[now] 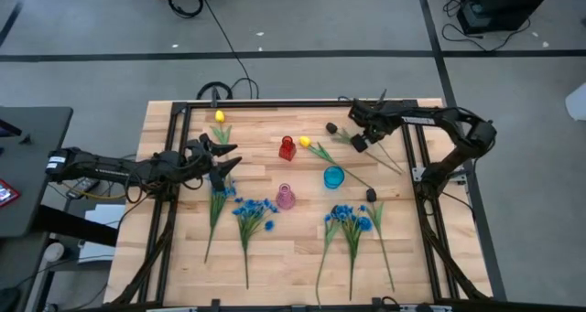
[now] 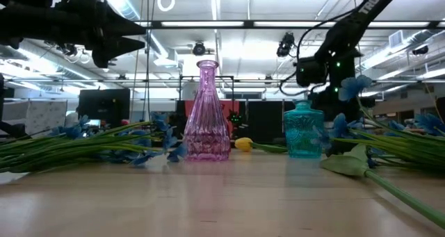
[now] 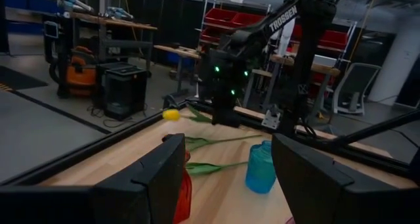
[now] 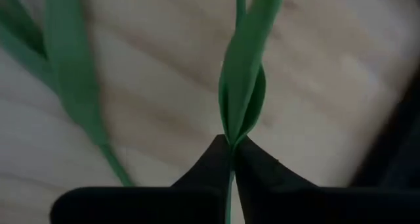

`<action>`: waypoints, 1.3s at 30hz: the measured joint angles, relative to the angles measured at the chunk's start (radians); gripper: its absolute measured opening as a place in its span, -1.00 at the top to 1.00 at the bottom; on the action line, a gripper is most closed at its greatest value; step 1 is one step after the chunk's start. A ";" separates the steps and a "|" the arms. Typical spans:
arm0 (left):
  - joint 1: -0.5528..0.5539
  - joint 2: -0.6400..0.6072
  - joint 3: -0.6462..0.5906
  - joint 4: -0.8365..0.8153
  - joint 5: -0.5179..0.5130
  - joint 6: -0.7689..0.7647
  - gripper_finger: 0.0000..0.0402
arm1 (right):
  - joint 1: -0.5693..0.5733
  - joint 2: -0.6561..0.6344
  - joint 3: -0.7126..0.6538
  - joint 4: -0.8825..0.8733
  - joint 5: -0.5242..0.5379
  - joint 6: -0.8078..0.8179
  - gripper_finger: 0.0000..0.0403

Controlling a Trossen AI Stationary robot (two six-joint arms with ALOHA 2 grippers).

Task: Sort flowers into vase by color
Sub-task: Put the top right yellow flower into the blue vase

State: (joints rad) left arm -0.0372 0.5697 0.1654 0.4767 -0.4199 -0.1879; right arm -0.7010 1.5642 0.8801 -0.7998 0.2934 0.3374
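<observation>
My right gripper (image 1: pixel 359 141) is down at the table's far right, shut on the stem of a yellow tulip; a dark bud (image 1: pixel 331 127) lies just left of it. My left gripper (image 1: pixel 222 158) hovers open over the left side, above the tops of a blue bunch (image 1: pixel 220 195); in its wrist view (image 3: pixel 230 178) nothing sits between the fingers. A red vase (image 1: pixel 287 148), a teal vase (image 1: pixel 333 177) and a pink vase (image 1: pixel 285 197) stand upright mid-table. Another yellow tulip (image 1: pixel 304 141) lies between the red and teal vases. More blue bunches (image 1: pixel 252 209) (image 1: pixel 350 219) lie flat toward the near edge. My right gripper pinches the yellow tulip's green stem between its two fingertips, where a folded leaf (image 4: pixel 240 99) rises from it. The fingers come from above, pointing down, and lie across the stem. Stem and leaf run on past the tips over the wood; whether it is lifted I cannot tell.
Another yellow tulip (image 1: pixel 220 116) lies at the far left, and a second dark bud (image 1: pixel 371 195) right of the teal vase. A black frame rail (image 1: pixel 275 102) borders the table. In the low view the pink vase (image 2: pixel 206 115) and teal vase (image 2: pixel 304 131) stand among stems.
</observation>
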 joint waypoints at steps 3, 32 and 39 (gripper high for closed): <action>0.000 0.000 0.000 -0.001 0.003 0.000 -0.15 | 0.005 -0.079 0.018 0.020 -0.003 -0.005 0.87; 0.000 0.000 0.000 0.005 0.002 0.026 -0.15 | 0.485 -0.472 -0.070 0.849 -0.196 -0.019 0.85; 0.000 0.000 0.000 0.004 0.002 0.027 -0.15 | 0.562 -0.471 -0.070 0.816 -0.123 -0.065 0.85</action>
State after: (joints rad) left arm -0.0372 0.5697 0.1654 0.4808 -0.4183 -0.1612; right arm -0.1393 1.0935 0.8104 0.0166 0.1707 0.2724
